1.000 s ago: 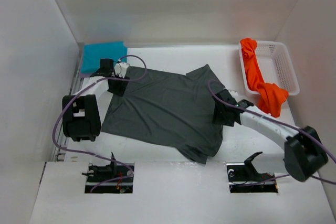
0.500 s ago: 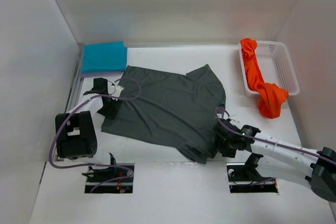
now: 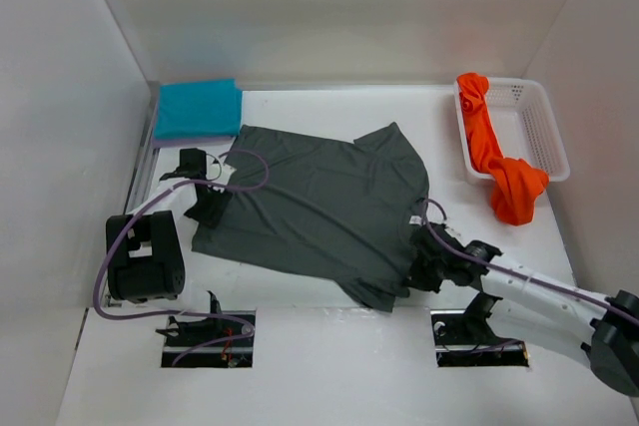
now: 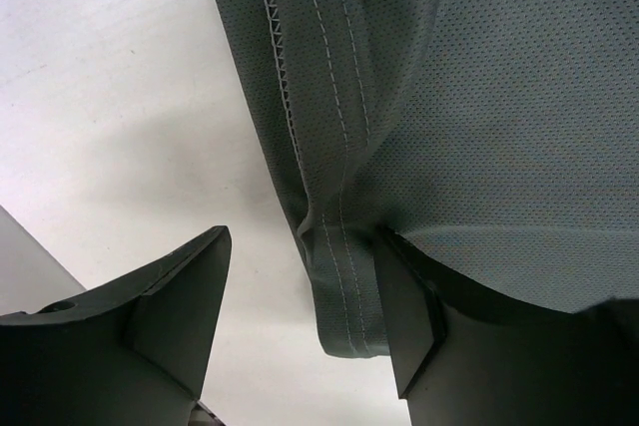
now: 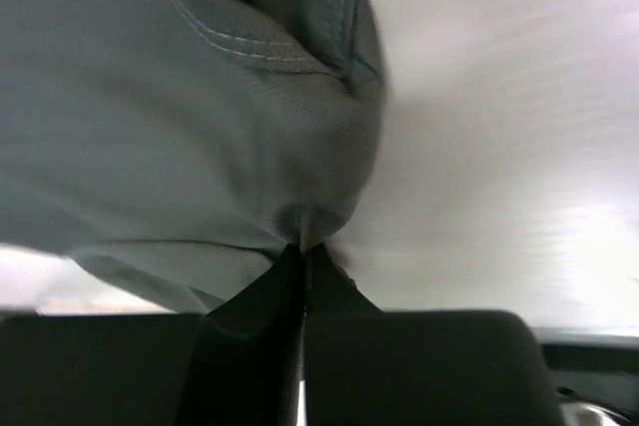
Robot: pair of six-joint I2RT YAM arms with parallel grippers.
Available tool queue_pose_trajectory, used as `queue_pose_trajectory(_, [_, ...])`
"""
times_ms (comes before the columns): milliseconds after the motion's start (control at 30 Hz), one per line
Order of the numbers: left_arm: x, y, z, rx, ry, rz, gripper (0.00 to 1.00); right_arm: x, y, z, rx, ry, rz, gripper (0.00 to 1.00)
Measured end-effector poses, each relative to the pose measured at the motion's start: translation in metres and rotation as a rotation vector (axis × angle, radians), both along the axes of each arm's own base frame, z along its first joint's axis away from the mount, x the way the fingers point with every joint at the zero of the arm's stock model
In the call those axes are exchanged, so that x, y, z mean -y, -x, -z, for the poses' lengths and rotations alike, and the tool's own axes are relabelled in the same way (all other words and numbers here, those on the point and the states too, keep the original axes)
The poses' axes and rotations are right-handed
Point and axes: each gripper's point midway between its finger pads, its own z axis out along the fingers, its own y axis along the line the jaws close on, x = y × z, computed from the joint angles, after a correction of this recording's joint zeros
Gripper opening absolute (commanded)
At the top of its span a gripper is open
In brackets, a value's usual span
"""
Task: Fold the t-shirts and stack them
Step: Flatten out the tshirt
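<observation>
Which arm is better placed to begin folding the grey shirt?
Right. The right gripper is shut on an edge of the dark grey shirt; the left gripper only stands open astride its hem.

Matt mesh-knit grey t-shirt [image 4: 479, 97]; smooth white table [image 4: 110, 97]

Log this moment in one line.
left fingers: open, grey shirt hem between them | right fingers: shut on shirt edge | shirt: spread out

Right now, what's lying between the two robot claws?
The dark grey t-shirt, spread flat between the left gripper and the right gripper, clearest in the top view.
</observation>
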Motion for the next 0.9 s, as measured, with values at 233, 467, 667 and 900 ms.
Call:
queue_pose_trajectory(233, [0.007, 0.014, -0.016, -0.016, -0.017, 0.056, 0.58, 0.039, -0.013, -0.030, 0.072, 0.156, 0.074, 0.03])
queue_pose_trajectory(467, [0.036, 0.024, -0.052, 0.029, -0.079, 0.303, 0.57, 0.083, -0.028, -0.029, 0.073, 0.321, 0.124, 0.40])
queue_pose_trajectory(667, [0.064, 0.070, -0.053, -0.034, -0.125, 0.584, 0.57, 0.082, -0.039, -0.044, 0.119, 0.330, 0.074, 0.50])
queue_pose_trajectory(900, [0.074, 0.129, -0.021, -0.169, -0.158, 0.822, 0.62, 0.036, -0.017, -0.067, 0.212, 0.228, -0.145, 0.50])
